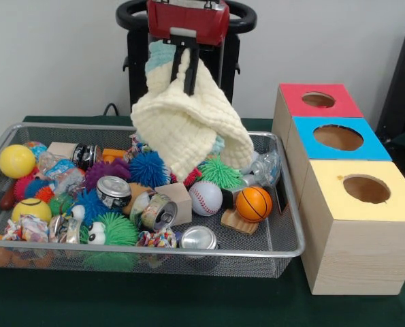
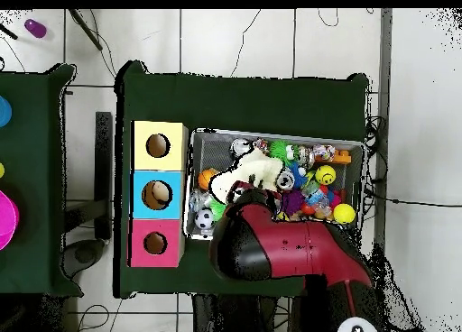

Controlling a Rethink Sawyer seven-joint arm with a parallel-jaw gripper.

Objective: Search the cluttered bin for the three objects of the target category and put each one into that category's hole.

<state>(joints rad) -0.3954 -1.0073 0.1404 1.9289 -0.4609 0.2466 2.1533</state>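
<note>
The silver wire mesh bin holds several toys, balls and cans; it also shows in the overhead view. My gripper hangs over the bin's far middle, shut on the cream knitted cloth, which dangles above the clutter. In the overhead view the cloth lies under the red arm. The red-surround hole is on the far box at the right, and at the lower left in the overhead view. No plush duck or tiger shows; the cloth hides part of the bin.
A blue-surround hole and a yellow-surround hole sit next to the red one. In the bin: a baseball, a mini basketball, spiky rubber balls, cans, a yellow ball.
</note>
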